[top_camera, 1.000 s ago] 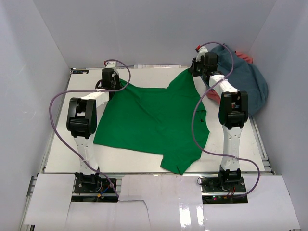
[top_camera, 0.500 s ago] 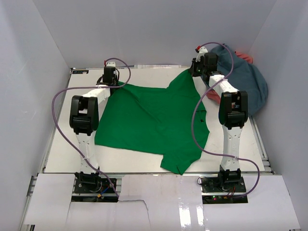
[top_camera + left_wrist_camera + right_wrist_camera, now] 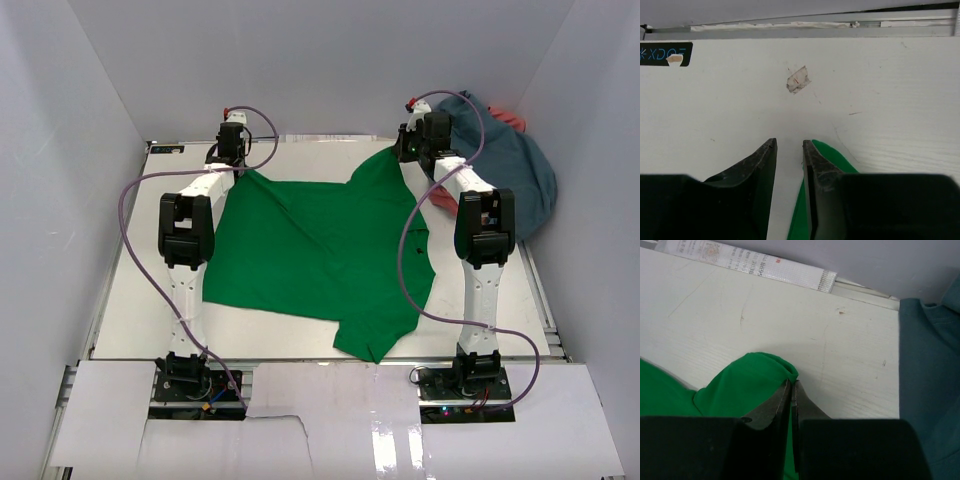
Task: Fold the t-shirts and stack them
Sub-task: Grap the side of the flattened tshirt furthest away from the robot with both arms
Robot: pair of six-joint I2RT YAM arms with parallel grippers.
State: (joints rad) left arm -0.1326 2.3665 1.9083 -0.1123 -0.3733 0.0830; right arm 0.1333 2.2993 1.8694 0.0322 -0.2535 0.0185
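The bright green t-shirt (image 3: 320, 250) lies spread over the middle of the table. My left gripper (image 3: 232, 145) is at the shirt's far left corner. In the left wrist view it (image 3: 789, 145) is open, with bare table between the jaws and the green cloth (image 3: 832, 155) beside and under its right finger. My right gripper (image 3: 413, 148) is at the shirt's far right corner. In the right wrist view it (image 3: 791, 384) is shut on a fold of the green cloth (image 3: 740, 385). The slate blue-grey t-shirt (image 3: 515, 165) lies heaped at the back right, with the coral red t-shirt (image 3: 510, 118) showing behind it.
Grey enclosure walls stand close on the left, back and right. A black label (image 3: 665, 54) and a scrap of tape (image 3: 798, 80) lie on the table near the far edge. A printed white strip (image 3: 750, 265) runs along the back edge. The blue-grey shirt (image 3: 930, 365) is just right of my right gripper.
My left arm has stretched toward the far edge, and the shirt's left side has shifted a little with it. The right arm has stayed in place.
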